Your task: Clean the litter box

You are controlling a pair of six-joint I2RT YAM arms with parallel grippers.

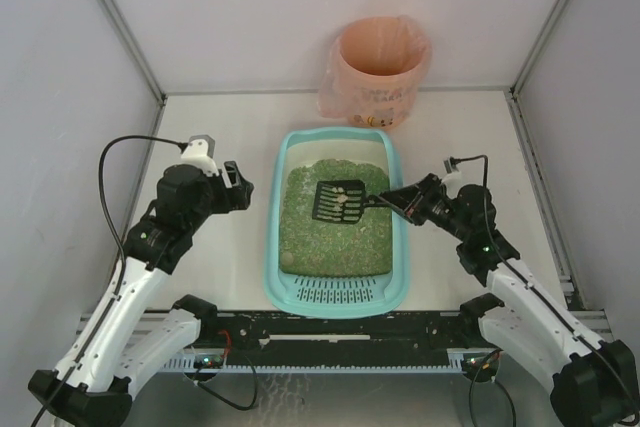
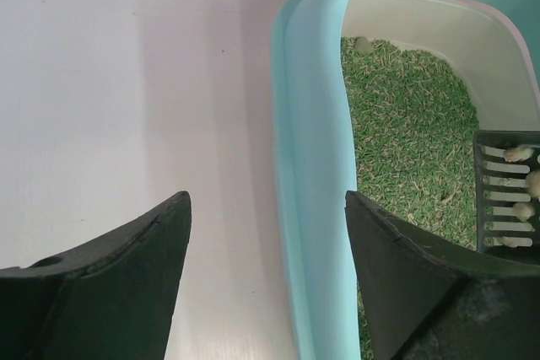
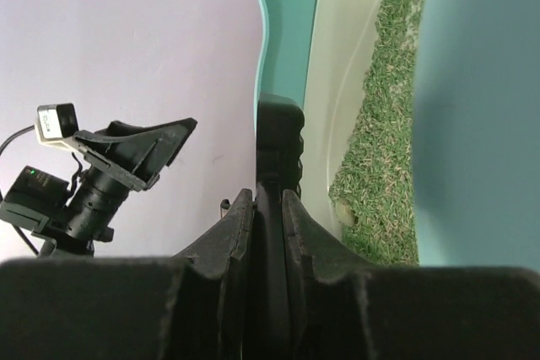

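The light-teal litter box [image 1: 273, 247] lies at the table's middle, filled with green litter [image 1: 325, 237]; its slotted grate end [image 1: 335, 294] is nearest me. My right gripper [image 1: 396, 198] is shut on the handle of a black slotted scoop [image 1: 338, 202], which is held over the litter with pale clumps on it. In the right wrist view the fingers [image 3: 268, 200] clamp the handle [image 3: 278, 137] beside the box rim [image 3: 283, 23]. My left gripper [image 1: 240, 187] is open and empty, with its jaws [image 2: 268, 208] in the air to the left of the box.
A round bin lined with a pink bag [image 1: 378, 67] stands behind the box by the back wall. Pale clumps lie in the litter [image 2: 363, 44] [image 3: 343, 208]. Enclosure walls stand on the left, right and back.
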